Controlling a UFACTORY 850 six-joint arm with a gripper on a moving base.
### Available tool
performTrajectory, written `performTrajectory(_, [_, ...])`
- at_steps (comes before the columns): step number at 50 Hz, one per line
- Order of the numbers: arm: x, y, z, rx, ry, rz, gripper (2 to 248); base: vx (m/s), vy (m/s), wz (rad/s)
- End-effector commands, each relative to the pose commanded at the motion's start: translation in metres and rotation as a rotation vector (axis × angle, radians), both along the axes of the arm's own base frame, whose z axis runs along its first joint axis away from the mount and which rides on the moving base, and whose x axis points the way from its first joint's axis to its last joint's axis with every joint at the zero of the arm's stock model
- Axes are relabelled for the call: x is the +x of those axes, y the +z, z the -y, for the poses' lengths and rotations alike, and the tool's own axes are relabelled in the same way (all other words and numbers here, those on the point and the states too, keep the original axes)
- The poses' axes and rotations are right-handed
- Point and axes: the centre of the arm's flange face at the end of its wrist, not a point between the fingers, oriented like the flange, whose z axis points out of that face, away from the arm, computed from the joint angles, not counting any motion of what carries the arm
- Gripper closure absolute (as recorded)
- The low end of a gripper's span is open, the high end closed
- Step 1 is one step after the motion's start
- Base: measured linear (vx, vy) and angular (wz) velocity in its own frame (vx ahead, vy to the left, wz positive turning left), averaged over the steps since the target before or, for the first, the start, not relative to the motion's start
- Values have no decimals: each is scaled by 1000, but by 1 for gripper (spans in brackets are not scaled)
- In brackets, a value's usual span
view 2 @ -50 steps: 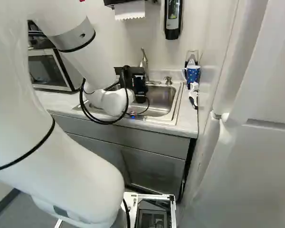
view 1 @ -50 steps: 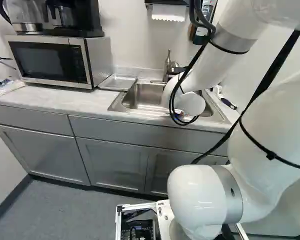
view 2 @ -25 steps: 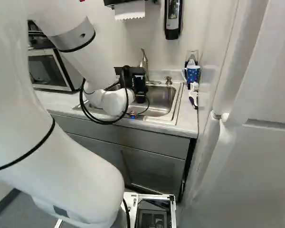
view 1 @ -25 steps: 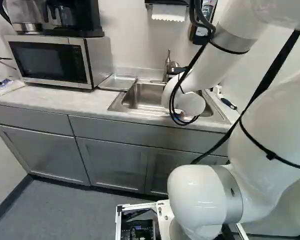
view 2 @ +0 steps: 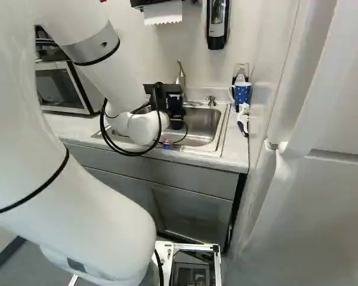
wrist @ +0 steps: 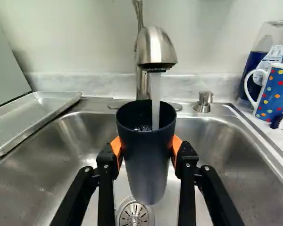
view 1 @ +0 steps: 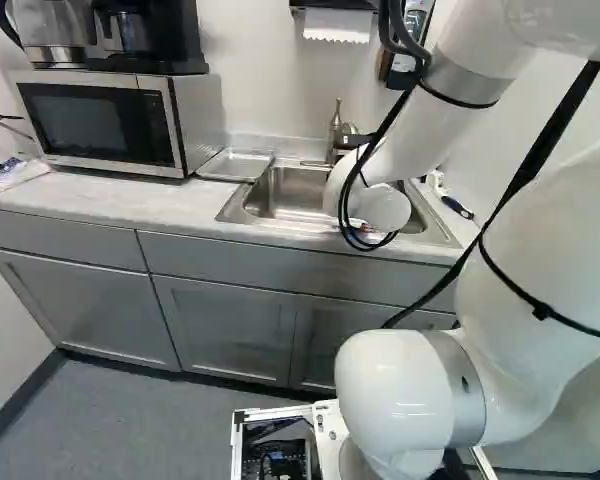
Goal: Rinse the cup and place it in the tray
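Wrist view: cup (wrist: pixel 144 174) dark navy-grey, smooth, tall, tapering to base, near upright. Tap water running into its mouth, ripples inside. Cup is over the sink (wrist: pixel 52 141), above drain (wrist: pixel 134 215). Gripper (view 2: pixel 170 101) pinching cup, orange pads at its 9 and 3 o'clock.

Surface, L to R: pale mottled counter (view 1: pixel 110 205); microwave (view 1: pixel 100 120) at 10 o'clock, left base view; shallow metal tray (wrist: pixel 37 113) at cup's 10; faucet (wrist: pixel 153 47) at 12; metal pump (wrist: pixel 204 101) at 1; blue mug (wrist: pixel 276 94), coloured dots, at 2.

Room: grey cabinets (view 1: pixel 220 310) at 8 o'clock, left base view; soap dispenser (view 2: pixel 217 24) at 1, white door (view 2: pixel 328 190) at 4, right base view.
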Motion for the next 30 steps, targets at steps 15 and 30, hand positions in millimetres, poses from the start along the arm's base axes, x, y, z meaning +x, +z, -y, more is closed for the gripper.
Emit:
performTrajectory(15, [0, 0, 0, 0, 0, 0, 128, 0, 0, 0])
performTrajectory(30, [0, 0, 0, 0, 0, 0, 128, 0, 0, 0])
